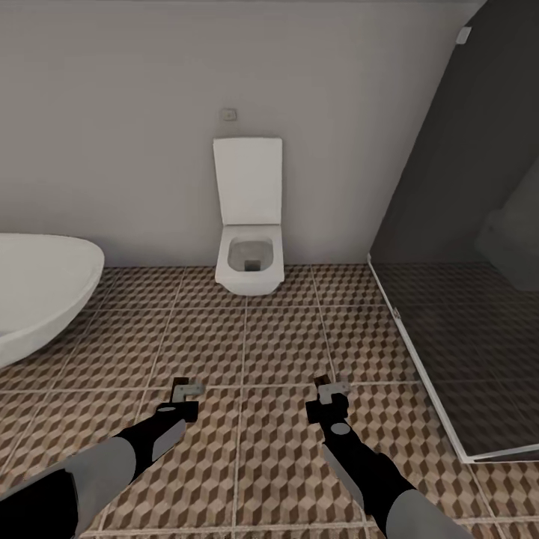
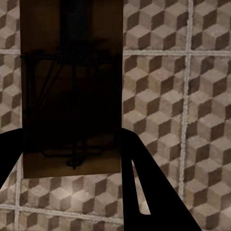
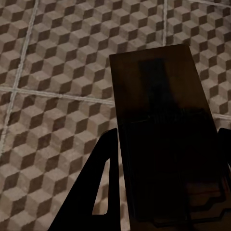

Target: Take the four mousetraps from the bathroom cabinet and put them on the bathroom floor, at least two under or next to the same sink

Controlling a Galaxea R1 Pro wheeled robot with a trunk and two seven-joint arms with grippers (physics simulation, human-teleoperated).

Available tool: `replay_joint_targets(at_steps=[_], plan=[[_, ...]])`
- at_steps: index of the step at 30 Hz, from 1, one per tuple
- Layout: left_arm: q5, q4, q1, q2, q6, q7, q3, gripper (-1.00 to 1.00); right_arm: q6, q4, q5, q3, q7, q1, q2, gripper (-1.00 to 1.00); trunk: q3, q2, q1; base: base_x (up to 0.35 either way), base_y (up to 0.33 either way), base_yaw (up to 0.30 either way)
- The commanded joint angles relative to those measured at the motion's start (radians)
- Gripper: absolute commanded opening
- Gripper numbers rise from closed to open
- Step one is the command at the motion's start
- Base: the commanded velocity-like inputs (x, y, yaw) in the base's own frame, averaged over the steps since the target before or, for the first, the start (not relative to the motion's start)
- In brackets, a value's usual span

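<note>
Each of my grippers holds a mousetrap above the bathroom floor (image 1: 277, 337), whose tiles carry a brown and beige cube pattern. My left gripper (image 1: 184, 399) is shut on a small flat trap (image 1: 187, 388). In the left wrist view that dark-brown wooden trap (image 2: 72, 86), with its thin wire parts, sits between the black fingers (image 2: 149, 187). My right gripper (image 1: 330, 400) is shut on a second mousetrap (image 1: 334, 388), which appears as a dark wooden rectangle (image 3: 163, 125) between the fingers (image 3: 96, 192) in the right wrist view. The cabinet and the sink are out of view.
A white toilet (image 1: 248, 254) with its lid up stands against the back wall straight ahead. The oval white bathtub (image 1: 37, 292) juts in from the left. A dark glass shower enclosure (image 1: 464, 299) with a white base frame takes up the right side.
</note>
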Motion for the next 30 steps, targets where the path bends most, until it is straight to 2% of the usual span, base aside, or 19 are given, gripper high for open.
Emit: replay_joint_targets(at_steps=[1,30], plan=[[0.003,-0.004,-0.001,0.001,0.005,0.008,-0.007,-1.00,0.004,-0.002,-0.007,0.005,-0.006,-0.001,-0.001,-1.00,-0.006,-0.008,0.004,0.000,0.000,0.000],[0.002,-0.004,0.000,0.001,0.005,0.008,-0.007,-1.00,0.004,-0.002,-0.006,0.005,-0.006,-0.001,-0.001,-1.00,-0.143,-0.211,0.115,0.000,0.000,0.000]])
